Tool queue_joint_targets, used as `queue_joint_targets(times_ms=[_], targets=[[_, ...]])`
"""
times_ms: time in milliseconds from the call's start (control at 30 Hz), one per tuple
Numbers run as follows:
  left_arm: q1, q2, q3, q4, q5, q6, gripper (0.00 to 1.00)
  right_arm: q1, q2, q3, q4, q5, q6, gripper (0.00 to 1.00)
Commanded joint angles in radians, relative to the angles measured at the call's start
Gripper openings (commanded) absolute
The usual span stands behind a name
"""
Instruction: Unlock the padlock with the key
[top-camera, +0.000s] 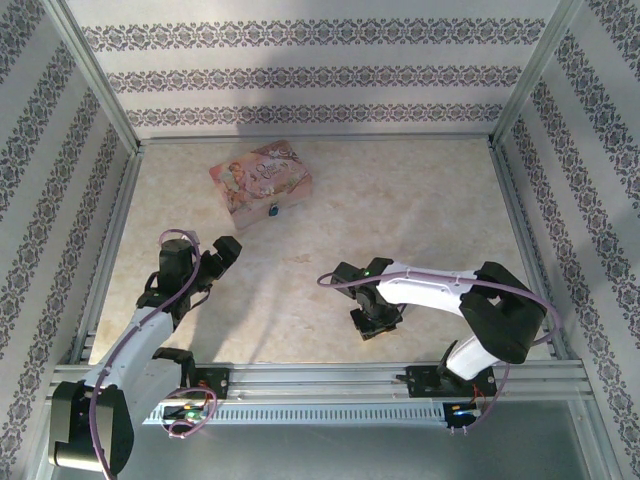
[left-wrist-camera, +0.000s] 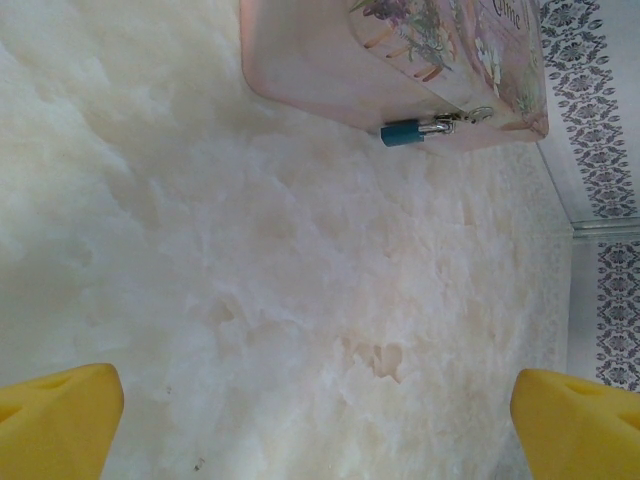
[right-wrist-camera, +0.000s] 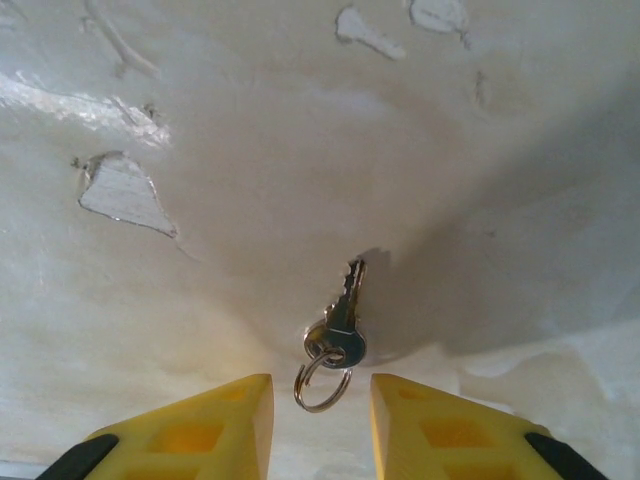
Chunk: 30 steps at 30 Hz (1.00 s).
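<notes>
The pink box (top-camera: 260, 180) is sitting near the far-left corner of the worktop (top-camera: 420, 200). The left gripper (left-wrist-camera: 320, 430) is gaping wide, the right gripper (right-wrist-camera: 320, 395) narrowly. The padlock (left-wrist-camera: 403, 132) is hanging on the box's front; the key (right-wrist-camera: 345, 315) is lying between the right jaws.

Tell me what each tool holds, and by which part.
Nothing yet. The right tool straddles the ring of the key without touching; the left tool is open and empty.
</notes>
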Motion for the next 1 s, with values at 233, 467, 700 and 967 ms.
queue_joint_targets(times_ms=[233,467,700,967], targets=[[-0.011,-0.003,0.039,0.005,-0.018,0.006,0.99,0.010,0.023,-0.024,0.011,0.012,0.024,0.25],[-0.011,-0.012,0.036,0.002,-0.027,0.006,0.99,0.011,0.034,-0.032,0.030,0.029,0.026,0.17],[-0.011,-0.022,0.039,-0.011,-0.032,0.021,0.99,0.009,0.011,-0.023,0.029,0.059,0.017,0.05],[-0.019,-0.014,0.069,-0.016,0.036,0.019,1.00,0.002,-0.096,0.026,-0.006,0.144,-0.042,0.00]])
